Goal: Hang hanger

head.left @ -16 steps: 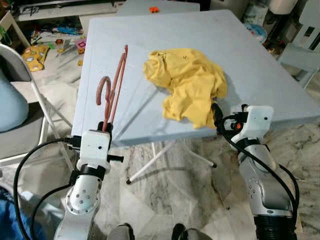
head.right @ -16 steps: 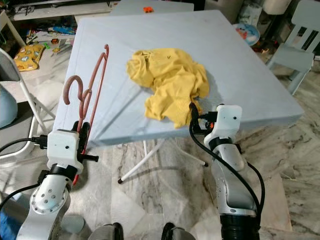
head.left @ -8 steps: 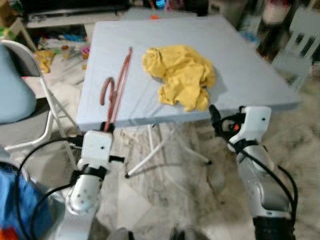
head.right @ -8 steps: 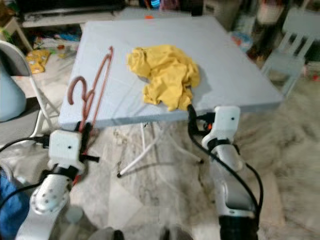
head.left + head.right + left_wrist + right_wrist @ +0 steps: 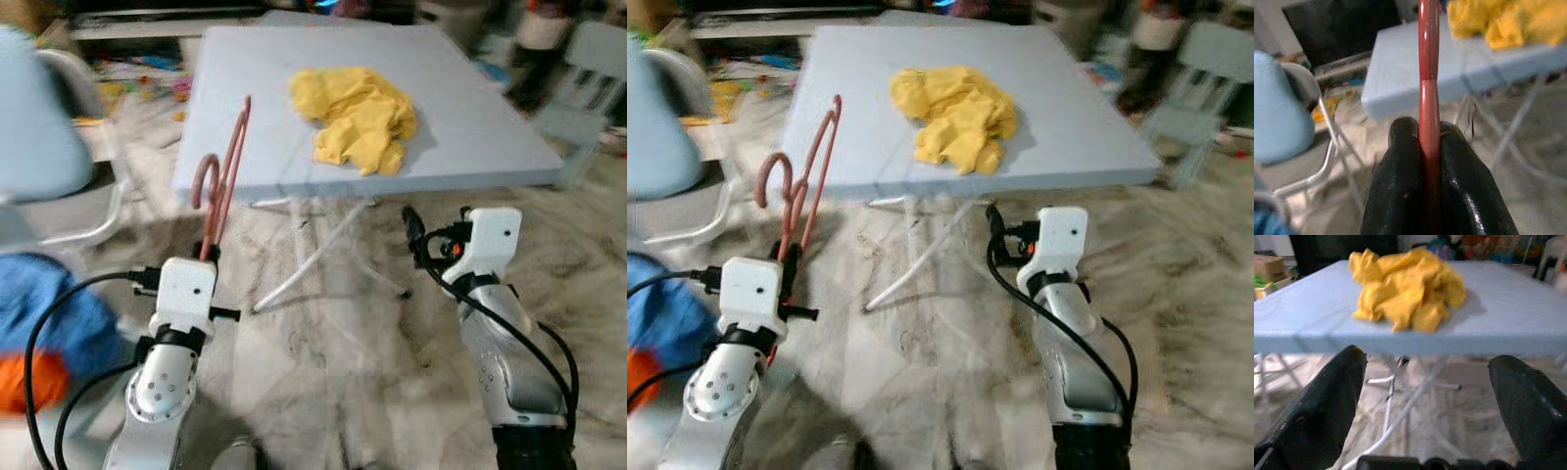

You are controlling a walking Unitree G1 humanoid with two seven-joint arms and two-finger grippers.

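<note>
Well, the left gripper has the one red hanger pinched hard between its two black fingers, the thin red bar running straight up out of the closed pair with no gap on either side. Seen from the head, the hanger stands up from the left gripper, tilted a little away from the robot, its curled hook on the robot's left side of the long bars and its far tip reaching up over the near left part of the pale blue table. The hanger is off the tabletop, held in the air in front of the table's near edge. The right gripper holds nothing; its two fingers are spread wide apart, pointing toward the table from below its edge. On the table lies one crumpled yellow garment, alone on the surface, well apart from both grippers and from the hanger's tip. The table's white folding legs cross beneath it on the marbled floor. To the robot's left stands a chair with a light blue shape over it, and something blue and orange sits blurred at the near left. The head views are smeared.
</note>
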